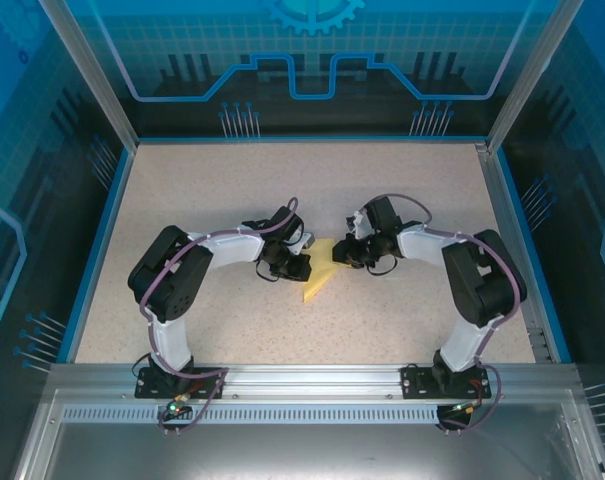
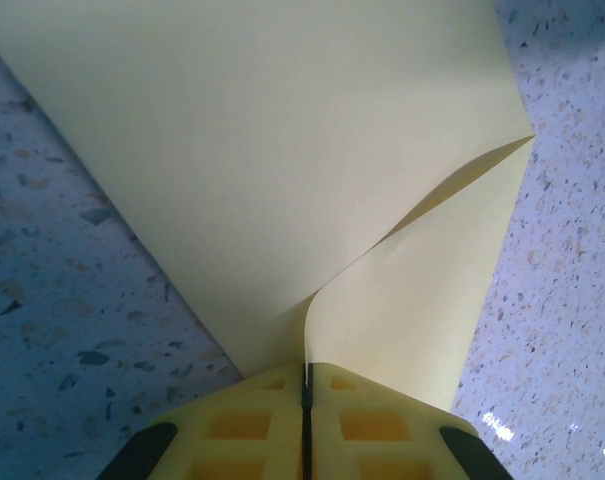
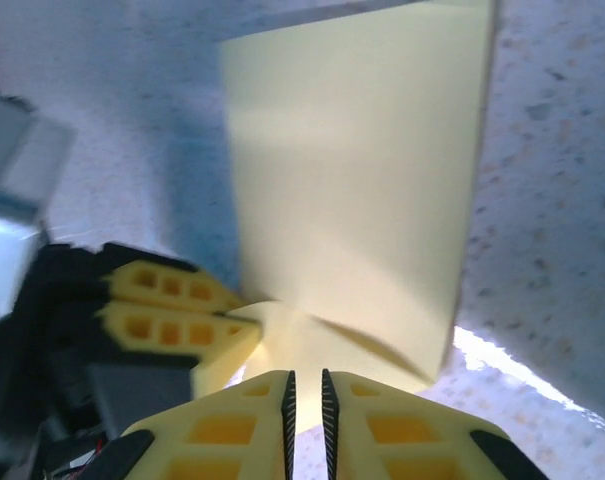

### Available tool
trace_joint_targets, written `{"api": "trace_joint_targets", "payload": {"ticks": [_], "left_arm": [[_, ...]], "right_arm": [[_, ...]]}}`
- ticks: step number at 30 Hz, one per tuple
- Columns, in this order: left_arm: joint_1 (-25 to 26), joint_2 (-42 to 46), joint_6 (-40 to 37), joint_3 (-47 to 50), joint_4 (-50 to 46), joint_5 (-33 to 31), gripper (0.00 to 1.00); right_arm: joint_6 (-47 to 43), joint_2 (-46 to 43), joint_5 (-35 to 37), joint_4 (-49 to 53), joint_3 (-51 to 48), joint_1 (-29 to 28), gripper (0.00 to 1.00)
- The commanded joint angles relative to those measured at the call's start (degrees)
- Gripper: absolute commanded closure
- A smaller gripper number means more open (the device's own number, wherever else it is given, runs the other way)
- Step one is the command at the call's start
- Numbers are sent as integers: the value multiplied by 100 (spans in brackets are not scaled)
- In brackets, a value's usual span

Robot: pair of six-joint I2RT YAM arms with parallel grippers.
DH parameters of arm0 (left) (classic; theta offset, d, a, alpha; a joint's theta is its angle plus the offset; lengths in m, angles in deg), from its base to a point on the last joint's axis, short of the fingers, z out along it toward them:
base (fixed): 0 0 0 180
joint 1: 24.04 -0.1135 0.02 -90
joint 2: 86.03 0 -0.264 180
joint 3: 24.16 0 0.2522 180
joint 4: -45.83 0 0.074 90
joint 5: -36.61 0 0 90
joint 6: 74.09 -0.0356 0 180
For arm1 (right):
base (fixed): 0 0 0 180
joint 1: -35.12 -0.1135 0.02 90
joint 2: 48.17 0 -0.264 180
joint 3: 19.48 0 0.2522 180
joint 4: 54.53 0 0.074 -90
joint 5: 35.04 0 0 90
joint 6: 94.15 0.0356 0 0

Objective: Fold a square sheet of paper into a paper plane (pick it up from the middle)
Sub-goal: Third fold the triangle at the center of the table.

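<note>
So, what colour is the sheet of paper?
Plain pale yellow, no pattern; the sheet of paper shows best in the left wrist view.

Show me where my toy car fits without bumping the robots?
The wide far strip of table along the back wall is bare, and so is the near patch by the metal rail. The middle is crowded: the left gripper pinches the yellow paper there, and the right gripper moves over it.

Bottom centre, the right gripper (image 3: 305, 378) moves over the square sheet of paper (image 3: 362, 180) (pale yellow, reaching the top edge); the left gripper (image 3: 244, 325) touches it lower left.
</note>
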Motion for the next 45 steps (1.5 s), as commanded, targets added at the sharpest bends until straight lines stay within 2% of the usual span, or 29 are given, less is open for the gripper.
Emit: {"api": "trace_joint_targets", "payload": {"ticks": [1,4,11,28,38,45], "left_arm": [[-24,4,-64,124,-227,-303,91],[-27,3,-64,120,-234,-312,91],[-24,-14,-96,89,-248,-286,91],[-22,-32,-121,85,-281,-329,91],[-26,-34,-125,124,-272,-332,91],[-21,-59,-127,120,-257,-326,91]], "right_arm": [[285,-206,-210,-284,-392,-243,84],[500,-220,-99,-545,-621,-433,85],[818,48,-345,-1141,-776,-702,87],[729,591,-131,-1116,-734,-788,87],[722,-54,-73,-842,-746,-917,85],[880,158,18,-998,-710,-1123,85]]}}
